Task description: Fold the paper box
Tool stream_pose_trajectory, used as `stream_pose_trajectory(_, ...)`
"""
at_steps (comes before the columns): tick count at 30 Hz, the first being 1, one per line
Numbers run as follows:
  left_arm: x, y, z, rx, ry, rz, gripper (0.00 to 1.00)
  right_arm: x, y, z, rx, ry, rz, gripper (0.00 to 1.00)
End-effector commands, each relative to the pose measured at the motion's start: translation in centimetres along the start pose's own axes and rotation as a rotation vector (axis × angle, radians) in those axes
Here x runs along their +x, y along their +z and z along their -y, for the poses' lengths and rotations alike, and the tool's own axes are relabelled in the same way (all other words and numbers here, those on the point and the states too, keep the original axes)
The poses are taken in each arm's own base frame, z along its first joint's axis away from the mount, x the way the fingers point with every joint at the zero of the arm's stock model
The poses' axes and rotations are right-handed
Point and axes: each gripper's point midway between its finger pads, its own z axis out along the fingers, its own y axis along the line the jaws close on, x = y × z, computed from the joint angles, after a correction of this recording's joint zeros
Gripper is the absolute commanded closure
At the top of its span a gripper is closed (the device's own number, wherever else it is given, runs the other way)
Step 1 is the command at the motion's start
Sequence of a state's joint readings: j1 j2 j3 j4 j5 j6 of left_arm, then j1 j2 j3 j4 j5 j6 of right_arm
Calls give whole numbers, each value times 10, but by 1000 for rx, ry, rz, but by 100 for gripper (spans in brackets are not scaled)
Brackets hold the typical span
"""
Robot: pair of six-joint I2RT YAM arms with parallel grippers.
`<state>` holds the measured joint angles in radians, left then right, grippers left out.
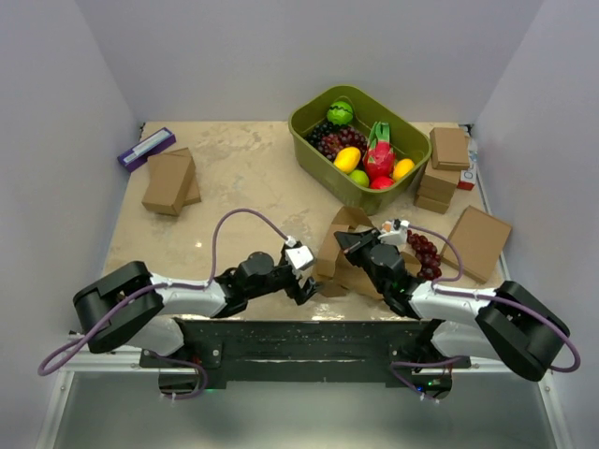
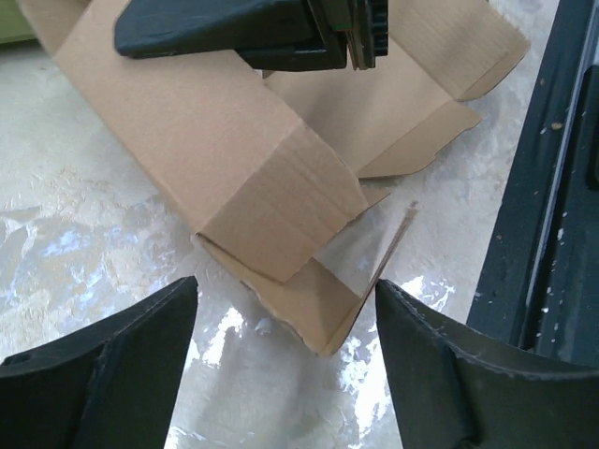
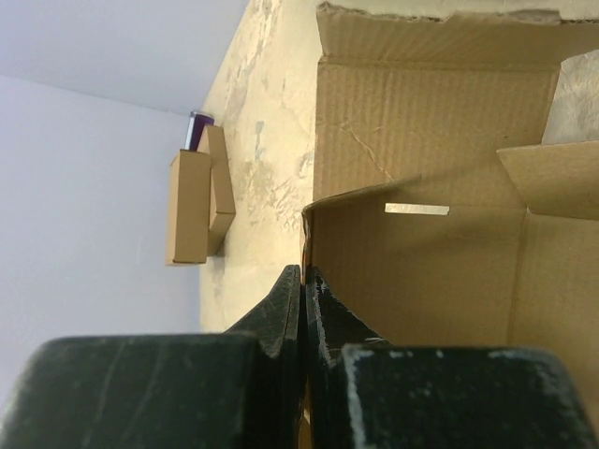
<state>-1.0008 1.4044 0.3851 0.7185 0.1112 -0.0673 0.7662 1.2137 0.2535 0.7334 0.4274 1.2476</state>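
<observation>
The paper box [image 1: 348, 222] is a half-folded brown cardboard piece standing near the table's front edge between my arms. My right gripper [image 1: 344, 241] is shut on the upper edge of one of its walls; in the right wrist view the fingers [image 3: 281, 309] pinch that edge and the box's inside [image 3: 421, 262] fills the right side. My left gripper [image 1: 309, 283] is a little above the table at the box's left end. In the left wrist view it [image 2: 285, 299] is open, with a bottom corner of the paper box [image 2: 234, 159] lying between the fingertips, touching neither.
A green bin [image 1: 314, 140] of fruit sits behind the box. Loose grapes [image 1: 426, 254] lie to the right, beside a larger flat brown box [image 1: 479, 241] and stacked ready-made boxes [image 1: 447, 164]. More ready-made boxes [image 1: 170, 182] and a purple item [image 1: 145, 148] are far left. A black rail [image 2: 547, 187] edges the table front.
</observation>
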Motion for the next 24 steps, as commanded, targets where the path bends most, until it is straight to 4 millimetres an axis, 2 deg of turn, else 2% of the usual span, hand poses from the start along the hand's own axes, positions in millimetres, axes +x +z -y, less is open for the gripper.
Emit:
stream_pose_trajectory(1, -21, -6, -1, -22, -55, 108, 15, -5, 2, -13, -6, -8, 10, 100)
stream_pose_trajectory(3, -20, -8, -6, -54, -99, 109, 12, -5, 1, -15, -10, -7, 11, 100)
stream_pose_trajectory(6, -31, -15, -8, -67, -190, 146, 9, -9, -1, -13, -8, -6, 28, 100)
stream_pose_trajectory(8, -49, -21, -12, -92, -254, 190, 8, -9, -1, -15, -15, -3, 29, 100)
stream_pose_trajectory(9, -48, -22, -16, -107, -272, 180, 7, -8, -1, -15, -14, -9, 26, 100)
stream_pose_trajectory(10, -63, -25, -16, -104, -293, 212, 7, -8, 0, -14, -10, -14, 23, 100)
stream_pose_trajectory(13, -74, -25, -21, -113, -314, 214, 6, -7, 0, -16, -16, -12, 18, 100)
stream_pose_trajectory(17, -55, -13, -32, -156, -300, 98, 7, -8, 0, -18, -23, -7, 19, 100)
stream_pose_trajectory(24, -33, 4, -30, -141, -291, -32, 8, -7, -1, -19, -30, -3, 17, 100)
